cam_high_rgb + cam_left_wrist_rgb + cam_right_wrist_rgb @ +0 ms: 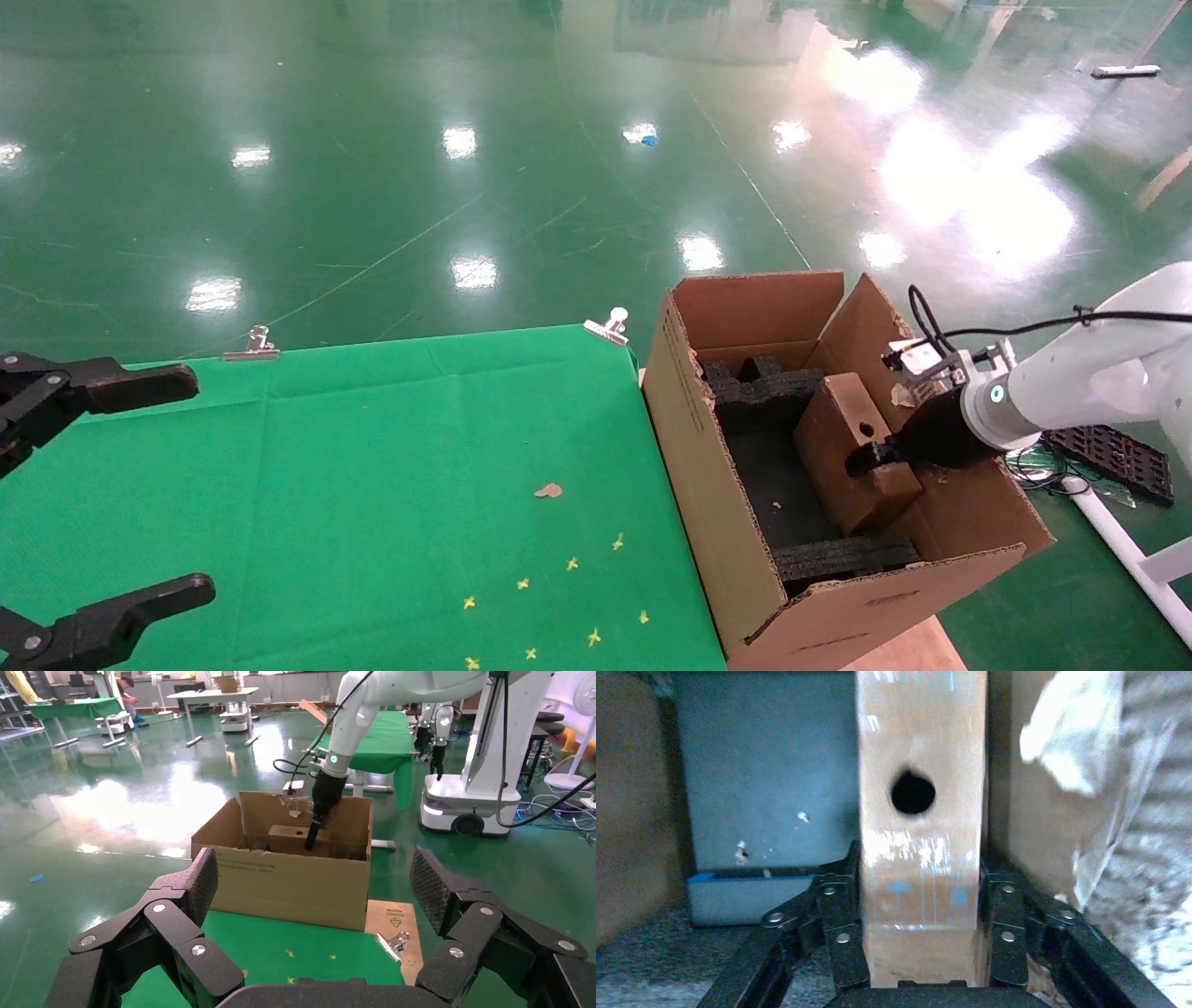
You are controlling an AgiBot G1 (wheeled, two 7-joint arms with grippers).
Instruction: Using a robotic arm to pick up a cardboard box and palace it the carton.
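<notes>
The cardboard box (849,447) is inside the carton (708,485), tilted with its holed narrow face turned up and toward the right arm, and it sits between the black foam inserts (765,391) at the far end and the foam strip (843,557) at the near end. The right end effector (868,458) of the robotic arm (1071,382) is opening to release the box: the right wrist view shows the fingers (838,931) close beside both long sides of the cardboard box (921,853), just below the round hole (913,792), at a narrow opening near the box width. The step in hand appears to be seating the box in the carton. To do it well, lower the box until its underside bears on the carton floor or the foam, keep it square to the inserts so it does not wedge on a corner, and release only when it is supported (whether it already rests on the floor cannot be told from these views). Keep the wrist clear of the torn carton flap (875,321) beside it. The left end effector (102,494) is parked over the green-covered bench (372,485), well apart from the carton, with its fingers spread wide and nothing between them.
</notes>
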